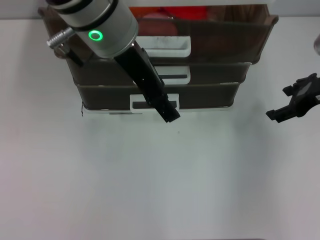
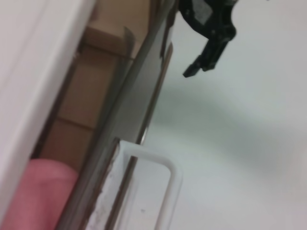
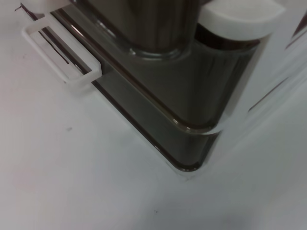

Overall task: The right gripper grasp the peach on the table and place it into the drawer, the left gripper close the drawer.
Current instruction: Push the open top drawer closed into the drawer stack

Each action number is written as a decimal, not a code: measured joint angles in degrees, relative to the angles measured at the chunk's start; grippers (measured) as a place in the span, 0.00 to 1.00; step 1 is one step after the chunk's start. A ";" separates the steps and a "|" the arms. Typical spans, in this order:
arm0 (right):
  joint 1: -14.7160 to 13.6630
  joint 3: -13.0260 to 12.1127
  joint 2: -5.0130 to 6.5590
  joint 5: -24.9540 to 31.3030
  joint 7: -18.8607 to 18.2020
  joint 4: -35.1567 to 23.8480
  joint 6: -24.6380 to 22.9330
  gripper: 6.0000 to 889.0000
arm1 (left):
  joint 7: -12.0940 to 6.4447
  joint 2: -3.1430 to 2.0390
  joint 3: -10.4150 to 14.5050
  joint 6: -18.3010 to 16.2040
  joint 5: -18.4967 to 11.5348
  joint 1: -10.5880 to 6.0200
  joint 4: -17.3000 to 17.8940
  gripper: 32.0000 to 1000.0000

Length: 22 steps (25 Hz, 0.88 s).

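The peach (image 2: 42,194) lies inside the deep top drawer (image 1: 225,40), just behind its front wall. In the head view it is a dim pink shape (image 1: 154,25) next to red packets. The drawer's broad white handle (image 1: 165,46) faces me, and the handle (image 2: 160,184) shows at the bottom of the left wrist view from close by. My left gripper (image 1: 170,114) hangs in front of the cabinet, open, its tip over the lowest drawer's handle. At the right my right gripper (image 1: 278,102) is open and empty, clear of the cabinet; the left wrist view shows it farther off (image 2: 211,33).
Two shallower brown drawers (image 1: 210,75) with narrower white handles sit below the deep one. The right wrist view shows the cabinet's lower corner (image 3: 192,163) and one white handle (image 3: 62,57). White table (image 1: 160,180) spreads in front.
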<state>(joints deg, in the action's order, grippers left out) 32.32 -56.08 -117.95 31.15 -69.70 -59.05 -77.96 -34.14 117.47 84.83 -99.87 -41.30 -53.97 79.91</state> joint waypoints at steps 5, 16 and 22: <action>0.17 0.01 0.00 0.02 0.11 0.03 0.00 0.97 | -1.81 -0.01 -1.92 1.63 0.50 -0.94 -3.14 0.88; 0.30 0.00 0.00 0.05 0.71 0.06 0.06 0.97 | -3.06 -0.13 -4.15 3.51 0.61 -1.41 -5.42 0.88; 0.29 0.00 0.00 0.05 0.72 0.08 0.16 0.97 | -3.09 -0.19 -4.18 3.79 0.70 -1.31 -5.46 0.88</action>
<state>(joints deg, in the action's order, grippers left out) 32.62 -56.07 -117.95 31.20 -68.99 -58.97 -77.79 -37.23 117.27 80.65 -96.08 -40.60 -55.29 74.45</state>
